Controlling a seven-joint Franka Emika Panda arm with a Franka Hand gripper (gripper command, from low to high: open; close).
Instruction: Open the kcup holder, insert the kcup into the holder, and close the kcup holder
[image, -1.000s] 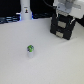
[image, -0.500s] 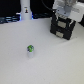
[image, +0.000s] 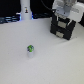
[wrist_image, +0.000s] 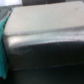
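The kcup holder (image: 63, 27) is a black boxy unit with light front marks at the back of the exterior view's right. My gripper (image: 64, 14) hangs right over its top, and I cannot tell whether the jaws are open or shut. The kcup (image: 30, 49) is a tiny white pod with a green top, standing on the white table left of centre, well apart from the gripper. The wrist view is blurred and filled by the holder's pale grey top and dark front (wrist_image: 45, 42); no fingers show there.
A white bottle-like object (image: 25, 11) stands at the back on the exterior view's left, against a dark background. A teal patch (wrist_image: 2, 45) shows at one edge of the wrist view.
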